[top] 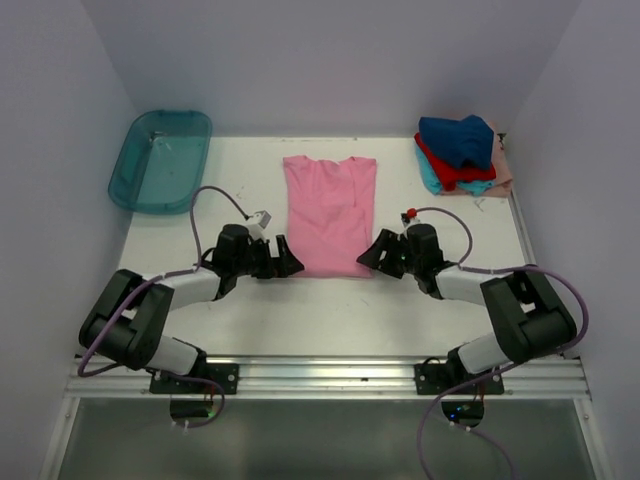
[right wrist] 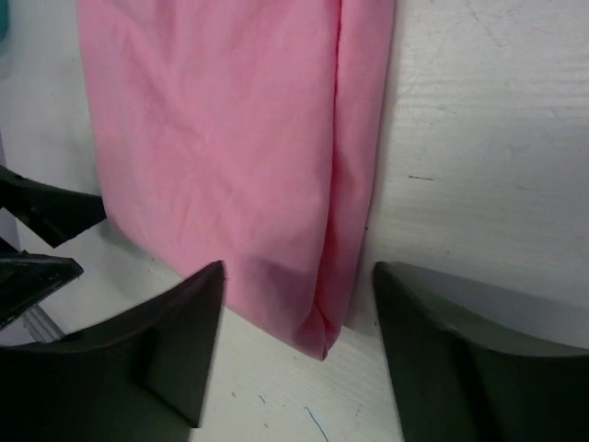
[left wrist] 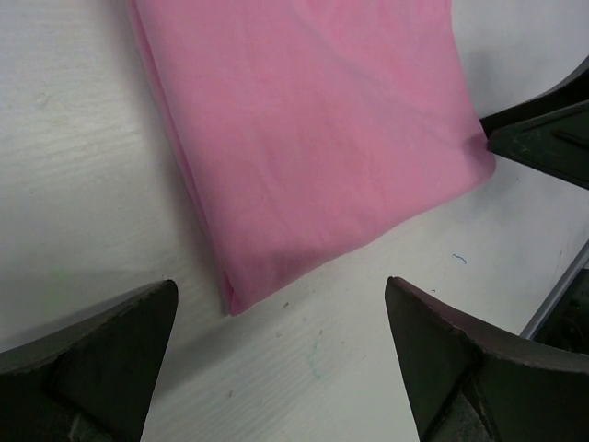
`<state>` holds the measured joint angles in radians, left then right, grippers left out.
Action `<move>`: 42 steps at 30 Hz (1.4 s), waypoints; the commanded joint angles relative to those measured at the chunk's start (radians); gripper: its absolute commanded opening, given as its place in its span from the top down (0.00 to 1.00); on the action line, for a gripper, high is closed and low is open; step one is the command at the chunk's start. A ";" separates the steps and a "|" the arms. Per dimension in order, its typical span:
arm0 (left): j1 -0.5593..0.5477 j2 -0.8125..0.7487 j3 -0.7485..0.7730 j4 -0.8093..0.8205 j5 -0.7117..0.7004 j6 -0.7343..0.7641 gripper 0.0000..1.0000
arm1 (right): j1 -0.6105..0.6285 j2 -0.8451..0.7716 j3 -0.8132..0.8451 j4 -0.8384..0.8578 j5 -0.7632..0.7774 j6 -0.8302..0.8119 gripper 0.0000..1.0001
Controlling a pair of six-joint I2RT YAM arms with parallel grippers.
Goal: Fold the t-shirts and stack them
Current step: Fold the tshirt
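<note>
The pink shirt (top: 328, 215) lies mid-table (top: 300, 310), folded into a long strip, the left claw (top: 292, 257) gaping just short of its near corner and the right claw (top: 368, 255) spread astride the other (not pinching yet), so next, I'd say, both must nip the hem and fold it away.

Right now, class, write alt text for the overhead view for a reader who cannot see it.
A pink t-shirt, folded narrow, lies on the table with the left gripper and right gripper at its near corners. A teal tub sits far left, a pile of shirts far right.
</note>
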<state>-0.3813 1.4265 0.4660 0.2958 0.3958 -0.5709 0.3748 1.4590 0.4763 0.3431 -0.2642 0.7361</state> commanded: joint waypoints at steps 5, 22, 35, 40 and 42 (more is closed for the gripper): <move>0.005 0.184 0.023 0.146 0.113 -0.072 0.07 | 0.001 0.159 -0.051 0.217 -0.147 0.161 0.88; -0.112 -0.278 -0.102 -0.085 0.137 -0.165 1.00 | 0.055 -0.537 -0.036 -0.496 -0.104 -0.041 1.00; -0.153 -0.408 0.131 -0.250 -0.143 -0.067 1.00 | 0.052 -0.460 0.226 -0.535 0.137 -0.184 1.00; -0.022 -0.100 0.247 -0.075 -0.060 -0.004 1.00 | 0.016 -0.194 0.393 -0.409 0.194 -0.253 1.00; 0.021 0.033 0.334 -0.060 -0.034 0.025 1.00 | 0.007 -0.074 0.479 -0.380 0.206 -0.264 1.00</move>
<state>-0.4240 1.3220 0.7025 0.1398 0.3527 -0.6342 0.4023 1.2770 0.8425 -0.1410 -0.1505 0.5442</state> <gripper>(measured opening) 0.019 0.026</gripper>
